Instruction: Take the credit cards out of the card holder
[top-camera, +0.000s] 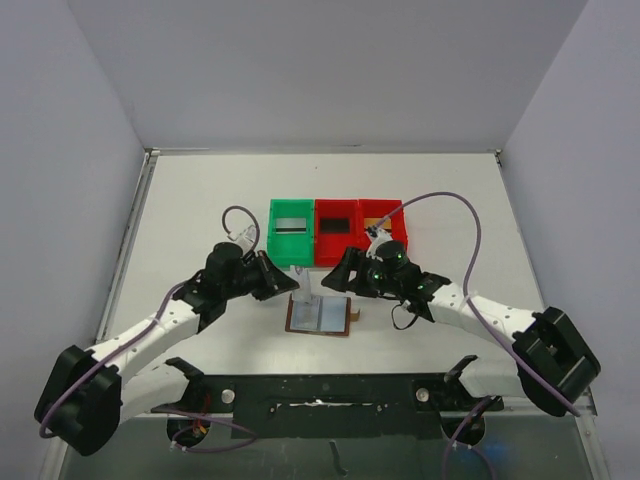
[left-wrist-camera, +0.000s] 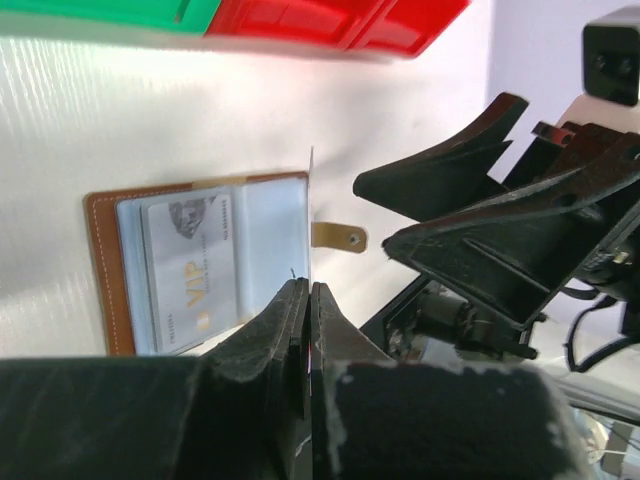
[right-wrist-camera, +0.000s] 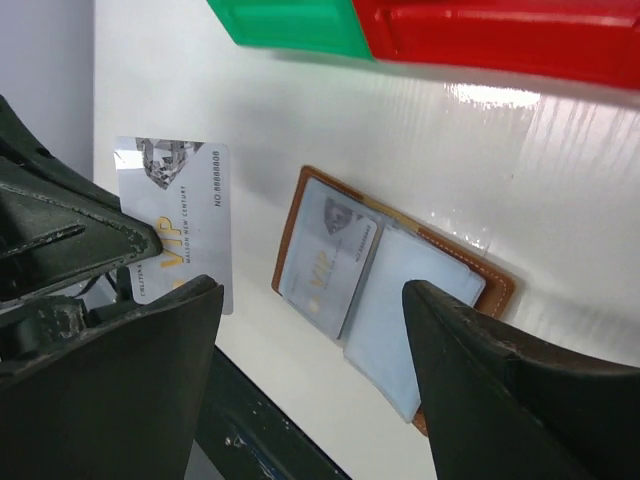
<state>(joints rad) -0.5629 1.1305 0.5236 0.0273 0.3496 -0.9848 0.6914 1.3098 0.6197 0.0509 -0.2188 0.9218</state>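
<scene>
The card holder (top-camera: 320, 317) lies open on the white table, brown outside with pale blue pockets. One grey credit card marked VIP (left-wrist-camera: 190, 275) sits in its pocket, also seen in the right wrist view as the pocketed card (right-wrist-camera: 328, 262). My left gripper (left-wrist-camera: 307, 286) is shut on a second credit card (right-wrist-camera: 178, 215), holding it on edge above the table beside the holder. That card shows only as a thin line (left-wrist-camera: 311, 195) in the left wrist view. My right gripper (right-wrist-camera: 310, 290) hangs open over the holder (right-wrist-camera: 395, 300), empty.
A green bin (top-camera: 292, 232) and two red bins (top-camera: 337, 230) stand in a row just behind the holder. The holder's snap tab (left-wrist-camera: 340, 237) sticks out toward the right arm. The two grippers are close together above the holder.
</scene>
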